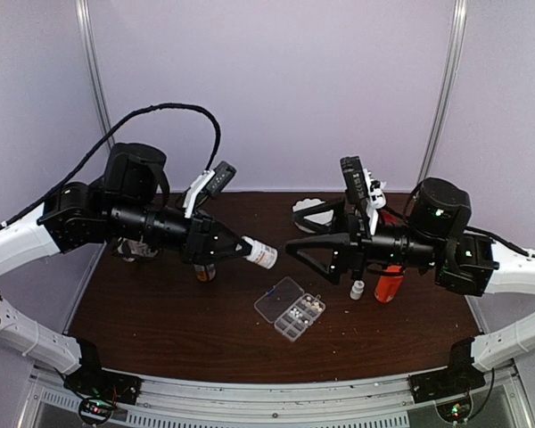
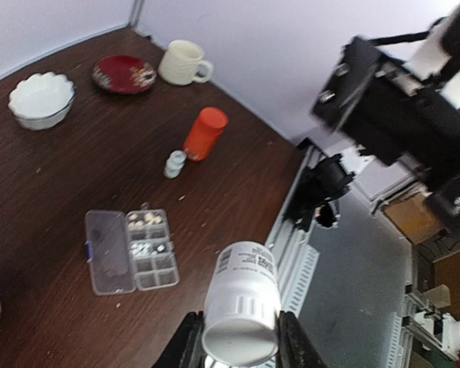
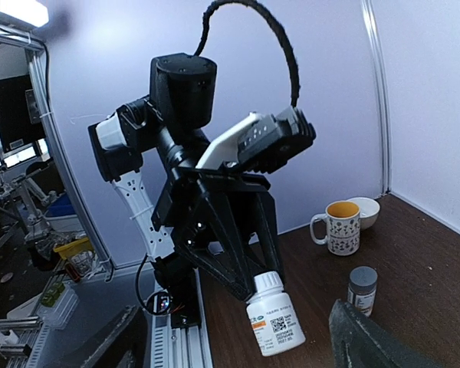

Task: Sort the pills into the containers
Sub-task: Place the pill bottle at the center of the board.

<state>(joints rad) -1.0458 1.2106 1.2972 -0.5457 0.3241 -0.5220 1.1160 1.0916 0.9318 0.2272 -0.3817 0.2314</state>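
Bottle [image 3: 276,320] with QR-code label, print unreadable, sits clamped in left tool [image 2: 241,341], left of box [image 1: 290,308]; right tool [image 1: 296,250] gapes wide.

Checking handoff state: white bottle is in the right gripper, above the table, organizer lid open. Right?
No: the white bottle sits in the left gripper, seen in the left wrist view; the right gripper is open and empty. The rest holds: bottle above the table, organizer lid open.
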